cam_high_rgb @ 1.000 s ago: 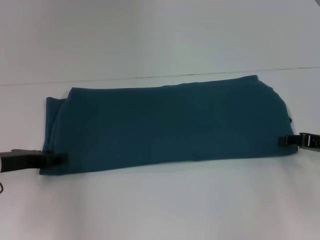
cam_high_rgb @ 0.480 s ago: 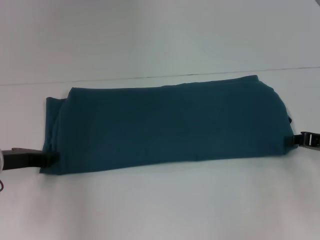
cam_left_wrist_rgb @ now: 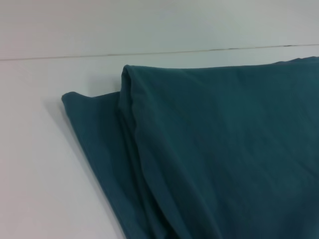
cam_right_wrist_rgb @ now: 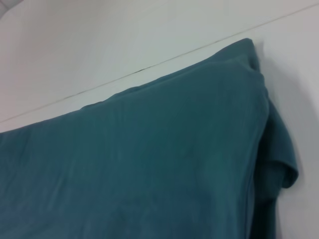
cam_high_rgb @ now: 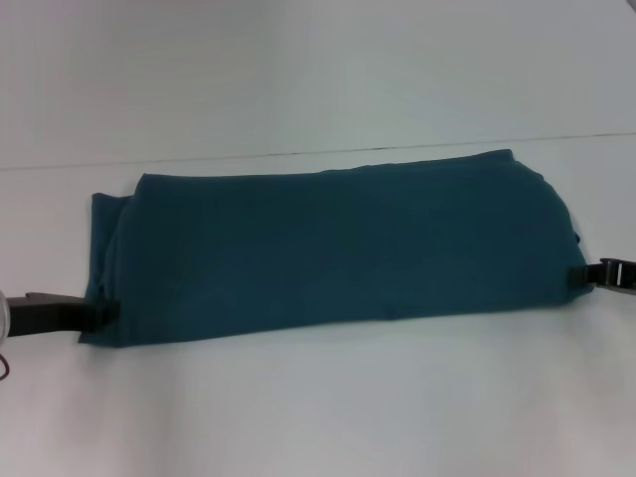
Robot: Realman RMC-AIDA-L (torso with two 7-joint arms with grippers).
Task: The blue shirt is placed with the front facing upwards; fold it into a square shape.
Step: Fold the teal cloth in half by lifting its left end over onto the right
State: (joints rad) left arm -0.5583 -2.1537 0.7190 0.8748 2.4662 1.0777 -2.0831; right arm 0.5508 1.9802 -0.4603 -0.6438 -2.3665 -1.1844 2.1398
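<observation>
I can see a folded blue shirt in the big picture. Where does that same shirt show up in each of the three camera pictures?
Head view: the blue shirt lies as a wide folded band across the middle of the table.
Left wrist view: the shirt's layered end fills the picture's lower right.
Right wrist view: its other end fills the lower part.
Shared landmark: the thin dark seam line behind the shirt, seen in all three.

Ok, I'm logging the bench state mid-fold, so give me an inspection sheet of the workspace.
Surface: white table, a thin seam line across its far part.
Job's things: blue shirt folded into a long band lying left to right, plain side up, no lettering showing.
Clutter: nothing seen.
Grippers: left gripper at the band's near left corner; right gripper at its right end.
Cables: a thin dark loop at the picture's left edge, unclear.
Surroundings: nothing seen.
</observation>
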